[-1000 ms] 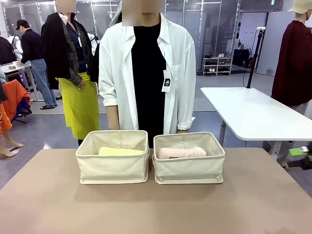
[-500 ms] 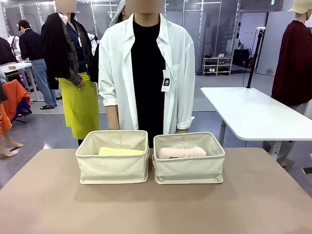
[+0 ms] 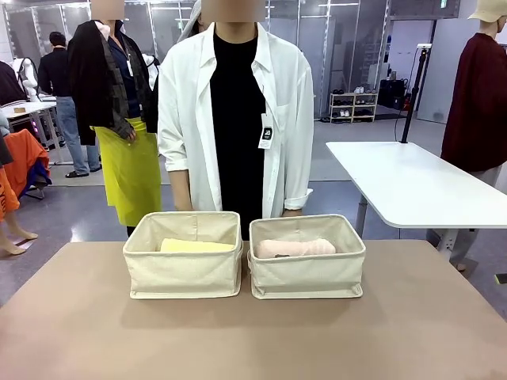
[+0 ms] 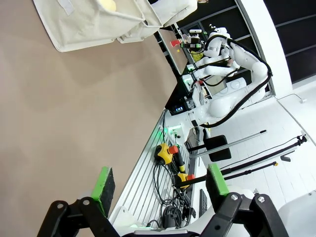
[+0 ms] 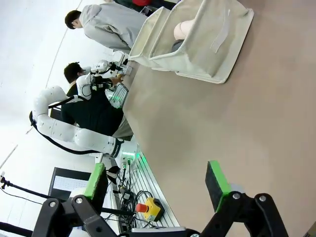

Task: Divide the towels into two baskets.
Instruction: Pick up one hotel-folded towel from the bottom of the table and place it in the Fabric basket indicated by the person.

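The person [image 3: 235, 119] behind the baskets has shifted slightly. Both baskets sit touching, far ahead of each released end effector, left [image 4: 160, 185] and right [image 5: 157, 185]; bare tabletop [image 3: 253, 336] lies between. Left basket [image 3: 183, 255] holds the yellow towel [image 3: 196, 246], right basket [image 3: 307, 256] the pink towel [image 3: 295, 248].

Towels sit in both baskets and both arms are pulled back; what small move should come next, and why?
Probably none: hold both tools back. The yellow towel lies in the left basket, the pink towel in the right basket, and no towel lies on the table.
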